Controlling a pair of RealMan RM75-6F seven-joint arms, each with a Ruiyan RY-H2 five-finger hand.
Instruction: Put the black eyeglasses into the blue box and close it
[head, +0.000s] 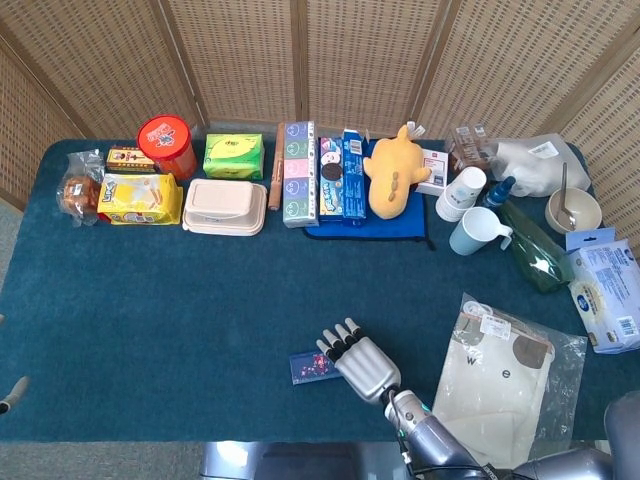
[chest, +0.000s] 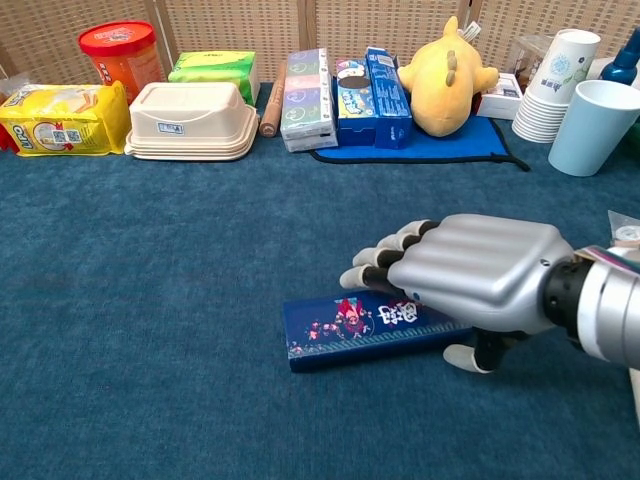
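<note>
Head view: the blue box (head: 312, 366) lies flat near the front edge of the worktop (head: 200, 300), which is covered in teal cloth. The box is a narrow, dark blue rectangle with small red and white print on its lid; the lid is down. The right robot hand (head: 358, 361) lies palm-down over the box's right end, fingers straight and side by side, pointing toward the rear left. A clear bag (head: 500, 375) with a pale fabric item lies to the right of the robot hand. Packaged goods, a yellow plush (head: 392, 172) and cups stand in a row along the far edge. The left robot hand's fingertips are visible at the left edge. Chest view: the box (chest: 360, 325) lies lengthwise across the frame, its top decorated with a floral and figure pattern and a lighter band along the near side. The right robot hand (chest: 465, 275) covers the box's right end; its fingers (chest: 385, 260) extend over the lid, and the thumb (chest: 465, 357) hangs at the box's near right corner. It grips nothing. No eyeglasses are visible.
</note>
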